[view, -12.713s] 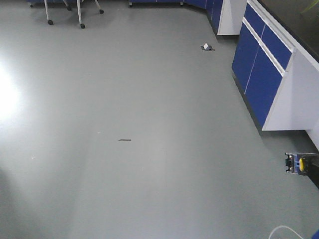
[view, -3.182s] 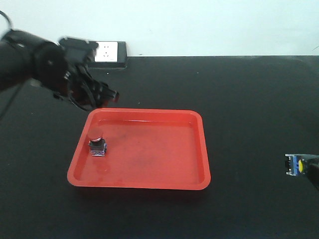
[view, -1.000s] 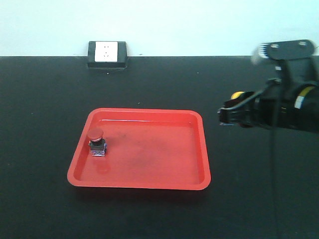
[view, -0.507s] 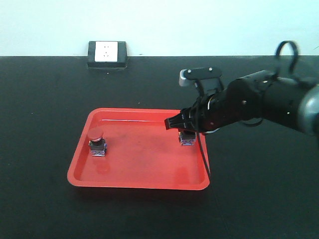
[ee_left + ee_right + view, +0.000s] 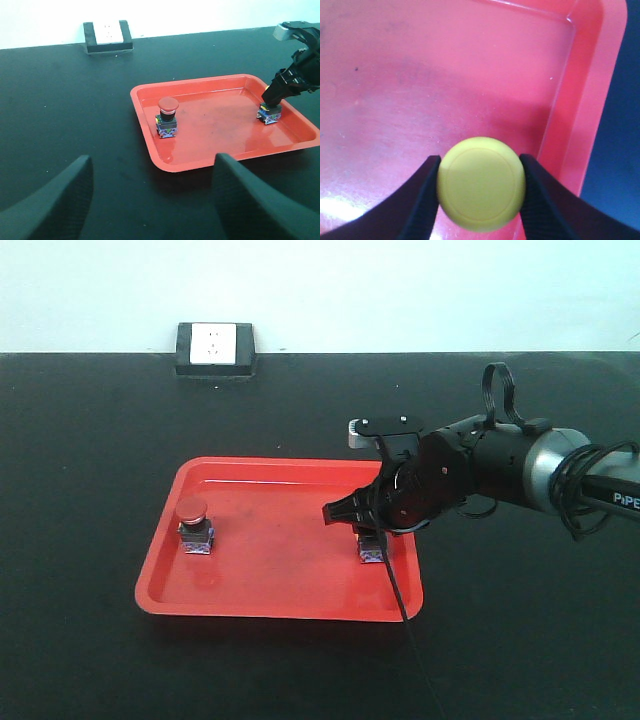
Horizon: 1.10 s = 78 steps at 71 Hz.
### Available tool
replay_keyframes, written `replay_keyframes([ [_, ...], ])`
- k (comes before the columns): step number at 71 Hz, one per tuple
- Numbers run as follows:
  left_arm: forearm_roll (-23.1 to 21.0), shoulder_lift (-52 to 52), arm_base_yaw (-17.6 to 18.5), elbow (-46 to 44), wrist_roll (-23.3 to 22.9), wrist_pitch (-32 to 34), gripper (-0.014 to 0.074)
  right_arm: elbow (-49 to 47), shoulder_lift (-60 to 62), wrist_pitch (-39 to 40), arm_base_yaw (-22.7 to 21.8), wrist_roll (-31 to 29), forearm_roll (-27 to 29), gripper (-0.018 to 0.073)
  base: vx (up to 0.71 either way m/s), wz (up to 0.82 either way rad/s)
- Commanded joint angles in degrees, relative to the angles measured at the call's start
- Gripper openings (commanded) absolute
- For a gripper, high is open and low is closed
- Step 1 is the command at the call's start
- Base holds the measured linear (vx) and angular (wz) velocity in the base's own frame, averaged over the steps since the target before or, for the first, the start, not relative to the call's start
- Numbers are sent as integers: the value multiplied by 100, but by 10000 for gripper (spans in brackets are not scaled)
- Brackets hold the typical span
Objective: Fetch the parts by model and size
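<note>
right gripper [image 5: 481, 186] pinches the yellow-capped switch [image 5: 481, 183], a finger [image 5: 417, 200] against each side of the cap, switch upright, cap up, base on the red tray [image 5: 290, 600] floor at center right. red-capped switch [image 5: 194, 524] stands upright by the tray's left wall. left gripper [image 5: 150, 200] gapes wide, empty.

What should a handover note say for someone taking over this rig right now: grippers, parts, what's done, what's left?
Right gripper: shut on the yellow-cap switch, inside the red tray near its right wall; the base looks at or just above the tray floor, contact unclear.
Left gripper: open, empty, hanging over the black table short of the tray.
Red-cap switch: upright in the tray's left part, nothing touching it.
Done: red-cap switch delivered; yellow one brought into the tray.
Left: open the right gripper, back the arm out without knocking the switch over.
</note>
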<state>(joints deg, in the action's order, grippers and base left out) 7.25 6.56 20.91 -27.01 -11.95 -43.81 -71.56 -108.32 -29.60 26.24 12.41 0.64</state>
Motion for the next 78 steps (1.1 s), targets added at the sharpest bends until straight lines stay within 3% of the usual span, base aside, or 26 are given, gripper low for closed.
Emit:
replay_keyframes([
  [1,-8,65,18,-132,5,385,489,-209,260,44,-32,-10,-64,433,0,0],
  [11,-8,65,18,-132,5,385,489,-562,469,-483,-32,-33,-64,604,0,0],
  [20,-8,65,18,-132,5,385,489,-752,921,-758,-32,-71,-148,664,0,0],
  [37,-8,65,18,-132,5,385,489,-372,2291,-984,-32,-71,-421,640,0,0],
  [56,-8,65,18,-132,5,385,489,1338,4564,-189,-32,-71,-688,576,0,0],
  [78,-8,65,18,-132,5,407,489,3006,7268,308,-32,-148,-818,570,0,0],
])
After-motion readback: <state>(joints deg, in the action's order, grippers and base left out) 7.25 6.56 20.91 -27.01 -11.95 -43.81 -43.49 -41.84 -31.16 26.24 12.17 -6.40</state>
